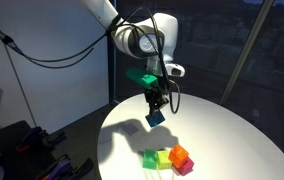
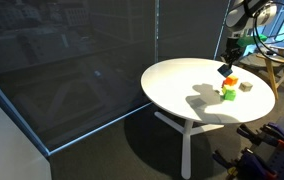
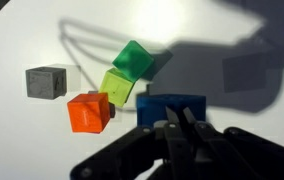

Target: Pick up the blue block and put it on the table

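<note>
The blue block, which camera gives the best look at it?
The wrist view: the blue block fills the middle, large and sharp, right at the fingers. In both exterior views it is tiny: a small blue shape held above the table, a dark speck far off.

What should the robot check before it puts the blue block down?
1. Block gripped: ok. The end effector is shut on the blue block.
2. Block lifted: ok. It hangs in the air above the table.
3. Landing spot bare: ok. In an exterior view, only white table top shows under the block.
4. Other cubes out of the way: ok. The green cube, orange cube and grey cube lie off to one side.
5. Height left to lower: still a good way.
</note>
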